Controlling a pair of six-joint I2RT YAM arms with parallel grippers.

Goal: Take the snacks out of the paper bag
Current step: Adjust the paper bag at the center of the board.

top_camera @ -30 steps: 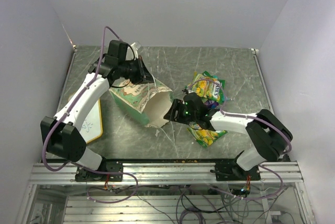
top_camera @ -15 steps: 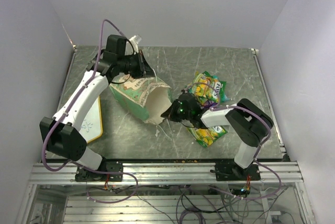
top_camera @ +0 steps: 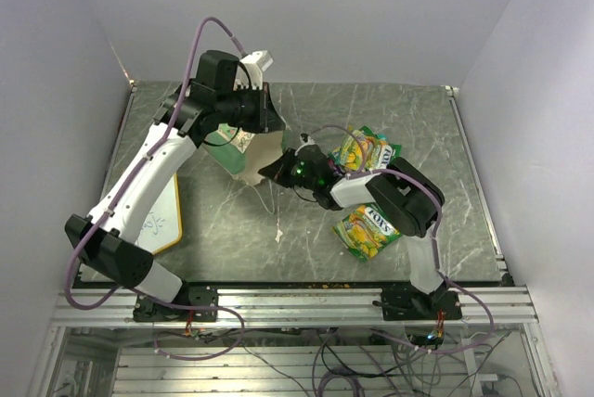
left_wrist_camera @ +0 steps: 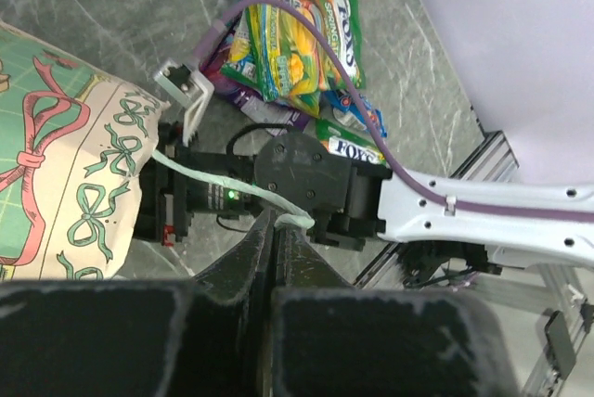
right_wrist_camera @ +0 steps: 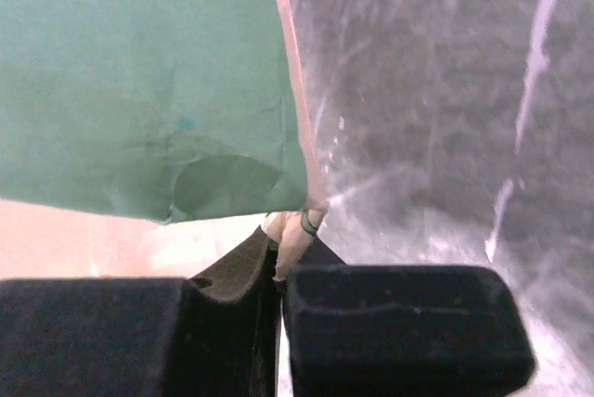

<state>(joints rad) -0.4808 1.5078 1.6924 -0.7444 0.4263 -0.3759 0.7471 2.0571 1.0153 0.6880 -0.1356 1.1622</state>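
The paper bag [top_camera: 249, 158] hangs lifted at the back left of the table, cream with green bows [left_wrist_camera: 65, 184] and a mint-green side [right_wrist_camera: 139, 72]. My left gripper [top_camera: 269, 119] is above it, shut on the bag's thin white string handle [left_wrist_camera: 213, 179], which runs taut into the jaws [left_wrist_camera: 275, 221]. My right gripper [top_camera: 276, 169] is shut on the bag's rim at a lower corner [right_wrist_camera: 286, 247]. Several snacks [top_camera: 367, 151] lie piled on the table to the right, yellow-green, purple and blue [left_wrist_camera: 297, 44]. One yellow-green packet [top_camera: 369, 230] lies apart, nearer. The bag's inside is hidden.
A wood-framed whiteboard [top_camera: 160, 216] lies at the table's left edge by the left arm. The right arm's body [left_wrist_camera: 483, 211] stretches across the middle towards the bag. Walls close the table on three sides, with an aluminium rail [top_camera: 297, 304] along the near edge.
The left gripper has raised the bag by its handle, up and back. The right gripper has moved left to the bag's mouth and closed on its rim.
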